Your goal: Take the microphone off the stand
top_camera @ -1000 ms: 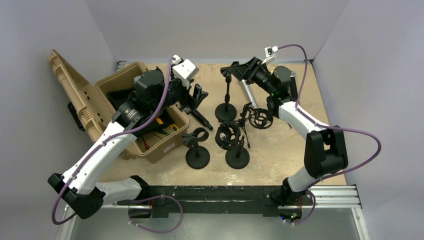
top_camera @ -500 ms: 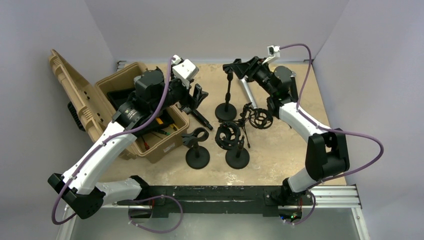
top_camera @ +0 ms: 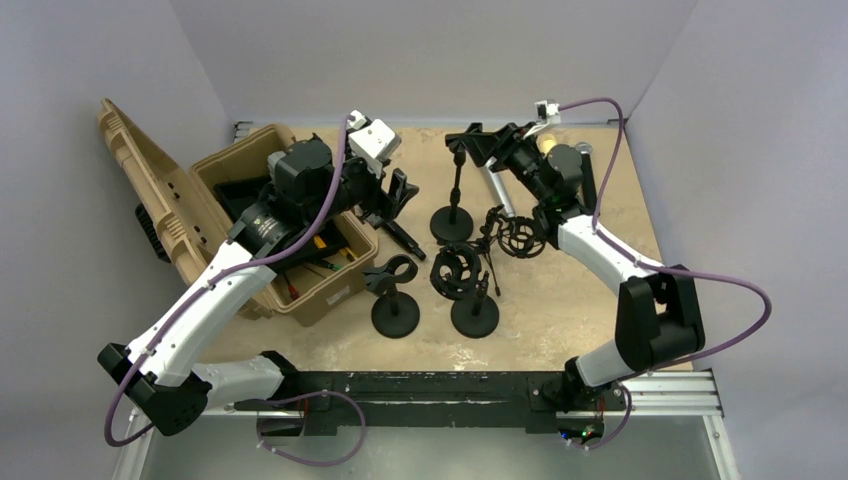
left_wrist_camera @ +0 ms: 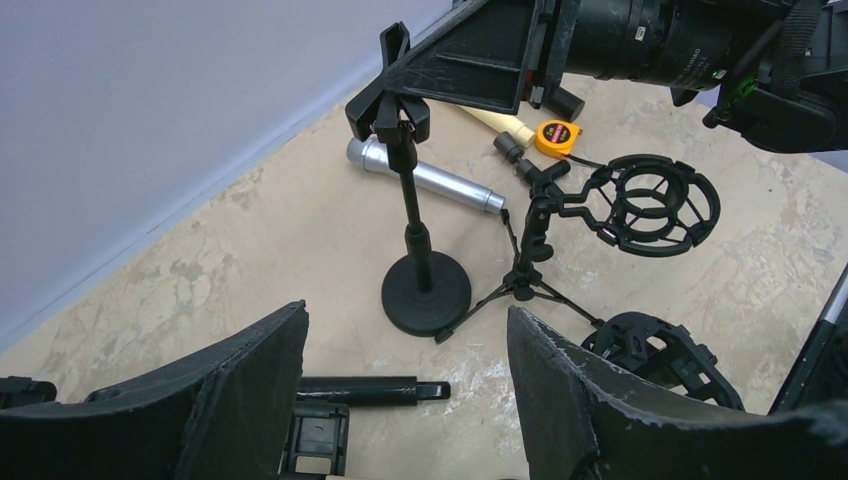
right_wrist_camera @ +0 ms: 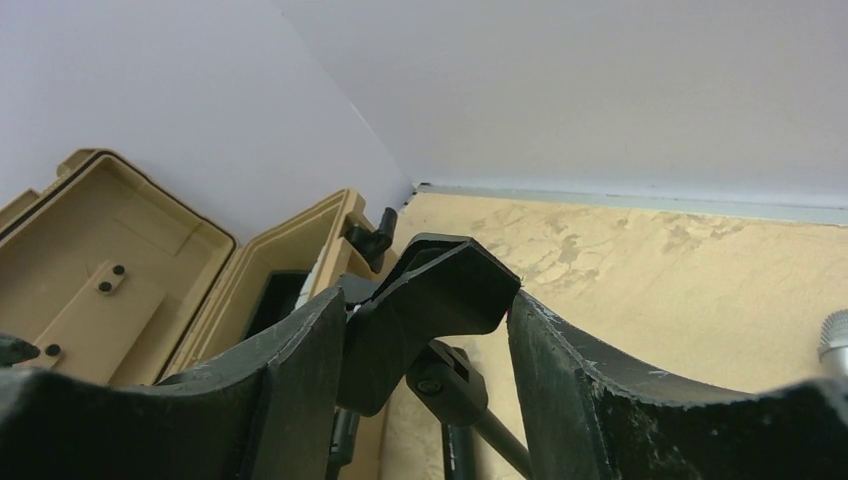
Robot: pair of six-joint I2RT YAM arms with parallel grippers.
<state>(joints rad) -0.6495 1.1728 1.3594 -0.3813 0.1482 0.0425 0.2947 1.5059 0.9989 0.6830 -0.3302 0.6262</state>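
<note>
The silver microphone point(top_camera: 494, 188) lies flat on the table behind a round-base stand point(top_camera: 452, 222); it also shows in the left wrist view as the microphone point(left_wrist_camera: 425, 180), and its end shows as the microphone point(right_wrist_camera: 835, 335). The stand's black clip point(right_wrist_camera: 440, 295) sits between the fingers of my right gripper point(right_wrist_camera: 430, 300), touching both. From above, the right gripper point(top_camera: 470, 140) is at the top of that stand. My left gripper point(top_camera: 400, 195) hangs open beside the case with nothing in it; the left gripper point(left_wrist_camera: 405, 400) looks across the table at the stand and the microphone.
An open tan case point(top_camera: 230, 180) with tools stands at the left. Two shock mounts point(top_camera: 520, 237) point(top_camera: 458, 272) and a second clip stand point(top_camera: 393, 300) fill the middle. A black rod point(left_wrist_camera: 370, 390) lies under the left gripper. A yellow tape measure point(left_wrist_camera: 556, 135) lies at the back.
My right gripper's jaws have narrowed onto the stand's clip and the right arm has shifted a little. The left arm has not moved.
</note>
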